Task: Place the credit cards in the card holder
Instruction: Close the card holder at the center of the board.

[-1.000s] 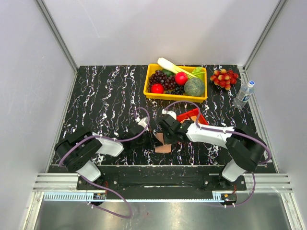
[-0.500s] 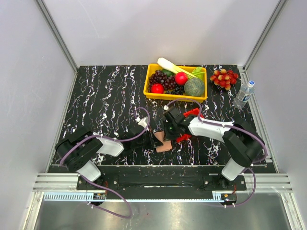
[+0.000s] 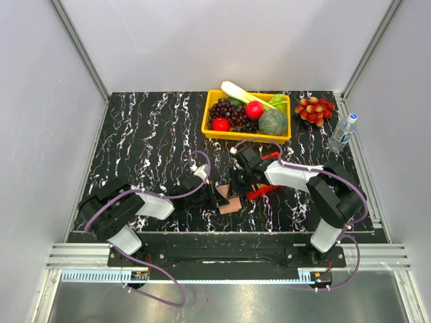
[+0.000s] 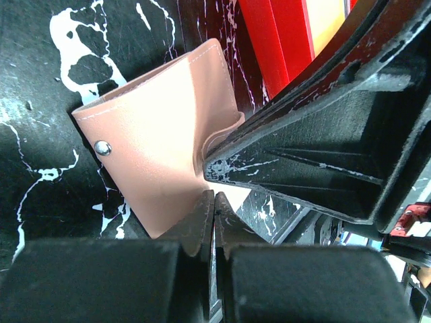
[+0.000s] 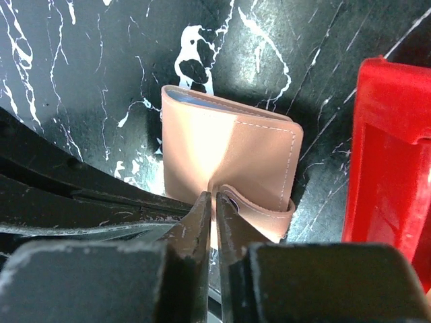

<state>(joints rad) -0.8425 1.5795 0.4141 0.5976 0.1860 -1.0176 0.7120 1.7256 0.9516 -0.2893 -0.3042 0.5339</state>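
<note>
The card holder (image 3: 231,205) (image 4: 155,128) (image 5: 229,151), a salmon-pink wallet, lies folded on the black marbled table between my two grippers. Its strap (image 5: 266,210) arches loose, and the metal snap (image 4: 102,148) is bare. My left gripper (image 3: 217,197) (image 4: 214,198) is shut, with its tips at the wallet's near edge. My right gripper (image 3: 237,188) (image 5: 211,198) meets it from the other side, tips beside the strap and only a thin slit apart, nothing between them. An orange-yellow flat surface (image 4: 328,20) lies in the red tray; I cannot tell whether it is one of the credit cards.
A small red tray (image 3: 261,193) (image 5: 390,148) lies just right of the wallet, partly under my right forearm. A yellow basket (image 3: 246,136) of fruit and vegetables stands at the back. At the back right are a bunch of grapes (image 3: 314,109) and a water bottle (image 3: 342,132).
My right forearm has swung back over the red tray, while its gripper stays at the wallet. The left arm has not moved.
</note>
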